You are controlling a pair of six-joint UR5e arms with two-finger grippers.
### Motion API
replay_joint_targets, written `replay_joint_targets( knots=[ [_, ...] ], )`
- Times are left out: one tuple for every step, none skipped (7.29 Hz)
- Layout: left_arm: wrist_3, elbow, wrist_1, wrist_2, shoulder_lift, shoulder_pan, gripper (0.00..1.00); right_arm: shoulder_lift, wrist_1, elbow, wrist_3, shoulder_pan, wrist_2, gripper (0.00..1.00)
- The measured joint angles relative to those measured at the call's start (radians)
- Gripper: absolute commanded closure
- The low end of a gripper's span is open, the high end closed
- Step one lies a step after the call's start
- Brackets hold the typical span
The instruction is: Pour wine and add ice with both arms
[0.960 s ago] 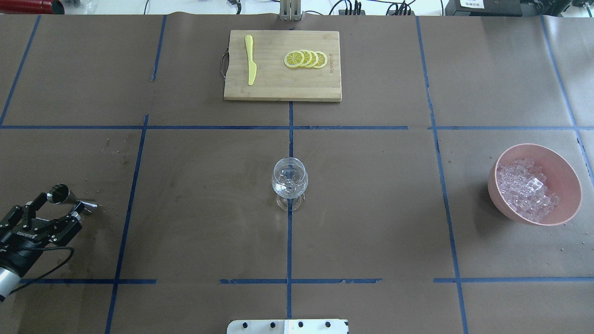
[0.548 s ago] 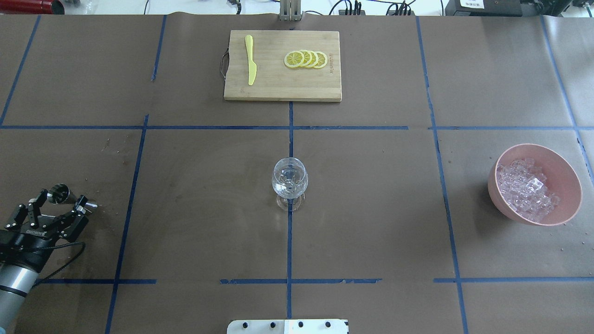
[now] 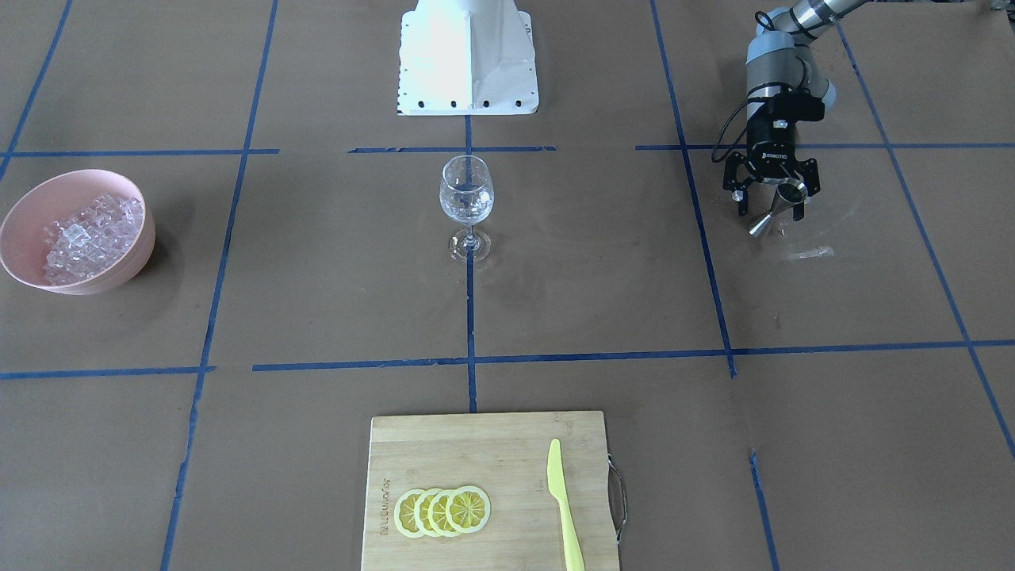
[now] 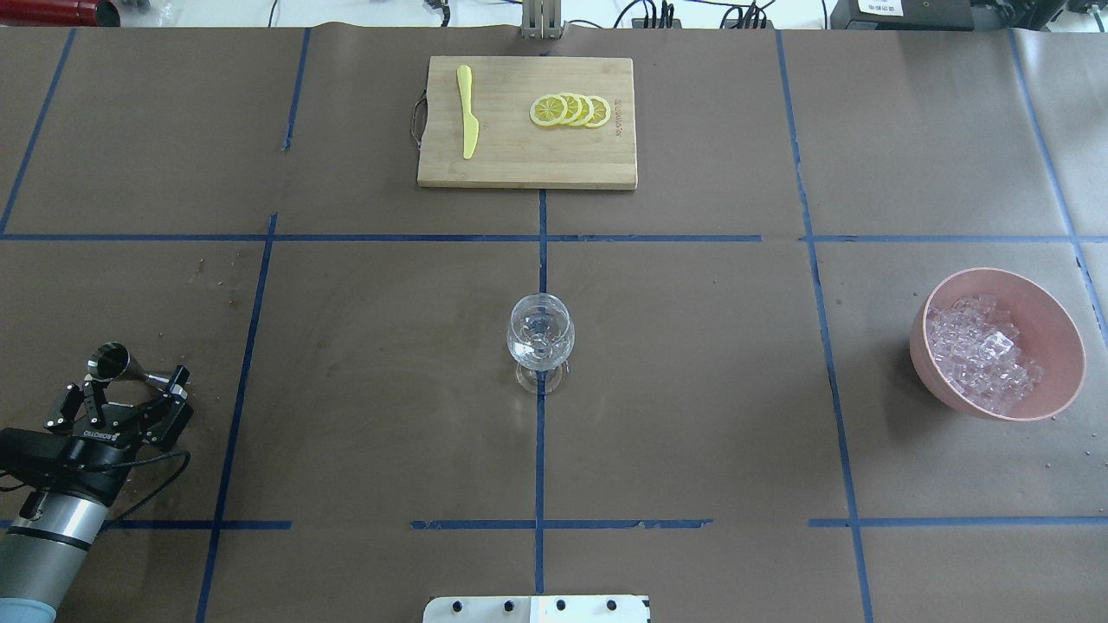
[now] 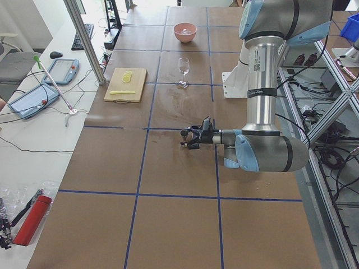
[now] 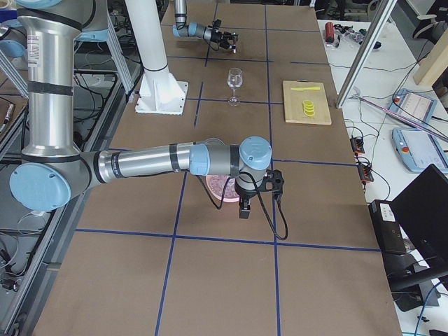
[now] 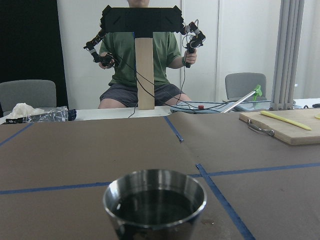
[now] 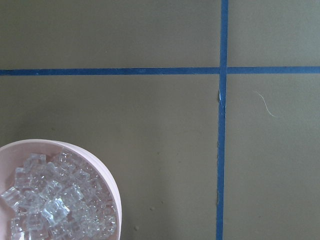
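A steel jigger (image 4: 108, 362) stands upright on the brown table at the near left; its cup looks dark inside in the left wrist view (image 7: 155, 200). My left gripper (image 4: 134, 381) is open, level with the table, its fingers either side of the jigger (image 3: 781, 208). A clear wine glass (image 4: 540, 337) stands at the table's middle. A pink bowl (image 4: 1052, 303) at the right holds the ice (image 4: 982, 350), several clear cubes. My right gripper (image 6: 243, 212) shows only in the exterior right view, above the bowl's edge; it is open. Its wrist camera sees the ice (image 8: 50, 200).
A wooden cutting board (image 4: 519, 164) at the far middle carries lemon slices (image 4: 571, 111) and a yellow knife (image 4: 467, 112). The white robot base (image 3: 468, 55) stands at the near edge. Blue tape lines cross the table.
My left gripper has moved slightly right and down at the jigger, turning a little. The jigger, glass and bowl have stayed put.
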Motion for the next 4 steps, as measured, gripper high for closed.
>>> replay_joint_targets(
  knots=[
    [0.000,0.007,-0.003,0.004,0.003,0.000,0.15,0.000,0.000,0.000,0.000,0.000,0.000,0.00],
    [0.000,0.012,-0.005,0.005,0.003,0.000,0.27,0.000,0.000,0.000,0.000,0.000,0.000,0.00],
    [0.000,0.013,-0.006,0.004,0.002,0.000,0.41,0.000,0.000,0.000,0.000,0.000,0.000,0.00],
    [0.000,0.013,-0.008,0.003,0.002,0.000,0.54,0.000,0.000,0.000,0.000,0.000,0.000,0.00]
  ],
)
